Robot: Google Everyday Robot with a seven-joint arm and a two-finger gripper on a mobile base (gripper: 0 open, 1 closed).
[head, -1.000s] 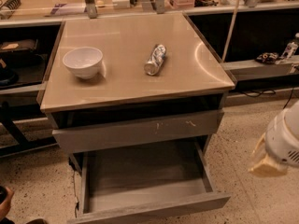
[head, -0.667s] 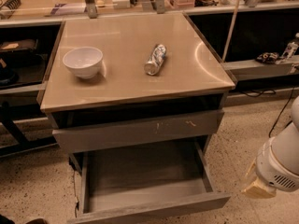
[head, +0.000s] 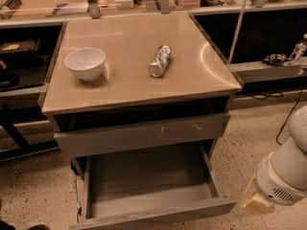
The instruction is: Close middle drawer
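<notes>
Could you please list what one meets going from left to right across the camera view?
White bowl → silver can, both on the cabinet top → gripper, low at the right beside the open middle drawer.

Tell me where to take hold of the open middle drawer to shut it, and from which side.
The middle drawer stands pulled out, and its front is plain with no handle, so probably take the front's top edge near the middle, coming from the front and pushing toward the cabinet. The claw hangs low to the right, beside the drawer's right front corner.
</notes>
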